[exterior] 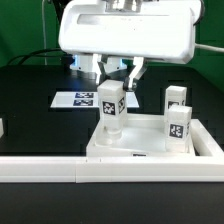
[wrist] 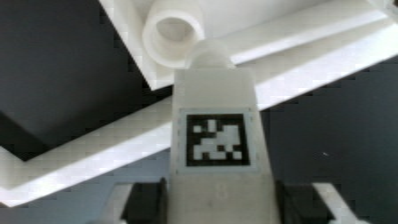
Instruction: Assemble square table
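The square table's white slab (exterior: 150, 148) lies behind the front rail. A tagged white block leg (exterior: 110, 105) stands upright at the slab's corner on the exterior view's left. My gripper (exterior: 117, 78) is right over its top. In the wrist view my gripper (wrist: 217, 196) is shut on this leg (wrist: 217, 130): both dark pads press its sides. The leg's far end sits at a round raised socket (wrist: 178, 30) of the slab (wrist: 294, 35). Two more tagged legs stand on the exterior view's right: both on the slab (exterior: 178, 125), one behind the other.
A long white rail (exterior: 100, 170) runs across the front of the black table. The marker board (exterior: 82, 98) lies flat behind the slab on the exterior view's left. A small white piece (exterior: 2, 127) shows at the left edge.
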`<state>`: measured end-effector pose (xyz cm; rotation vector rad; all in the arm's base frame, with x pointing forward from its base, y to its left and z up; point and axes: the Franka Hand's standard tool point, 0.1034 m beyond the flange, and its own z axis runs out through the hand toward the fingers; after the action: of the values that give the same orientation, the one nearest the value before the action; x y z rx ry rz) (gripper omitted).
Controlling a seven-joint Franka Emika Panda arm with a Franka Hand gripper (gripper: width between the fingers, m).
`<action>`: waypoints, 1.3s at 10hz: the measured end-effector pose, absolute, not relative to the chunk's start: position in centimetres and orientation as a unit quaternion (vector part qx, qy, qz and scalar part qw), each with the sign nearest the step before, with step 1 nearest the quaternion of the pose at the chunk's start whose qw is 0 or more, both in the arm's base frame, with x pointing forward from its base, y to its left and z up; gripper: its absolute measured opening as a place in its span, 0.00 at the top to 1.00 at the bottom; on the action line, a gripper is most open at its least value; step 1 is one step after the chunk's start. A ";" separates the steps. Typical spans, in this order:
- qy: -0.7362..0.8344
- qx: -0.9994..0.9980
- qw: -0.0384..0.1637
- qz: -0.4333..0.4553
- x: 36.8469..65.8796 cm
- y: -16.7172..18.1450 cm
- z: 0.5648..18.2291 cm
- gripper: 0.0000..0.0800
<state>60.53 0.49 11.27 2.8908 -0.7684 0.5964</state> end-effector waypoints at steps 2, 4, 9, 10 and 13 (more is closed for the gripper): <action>-0.249 0.946 0.049 0.203 60.6 0.3 10.9 0.64; -0.248 0.945 0.049 0.207 60.7 0.2 10.9 0.64; -0.238 0.948 0.051 0.207 60.7 0.5 10.9 0.64; -0.229 0.950 0.053 0.205 60.1 0.5 10.9 0.64; -0.222 0.952 0.057 0.202 59.3 -0.6 10.9 0.64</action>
<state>59.25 -0.56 10.86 2.8862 -0.6743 0.6128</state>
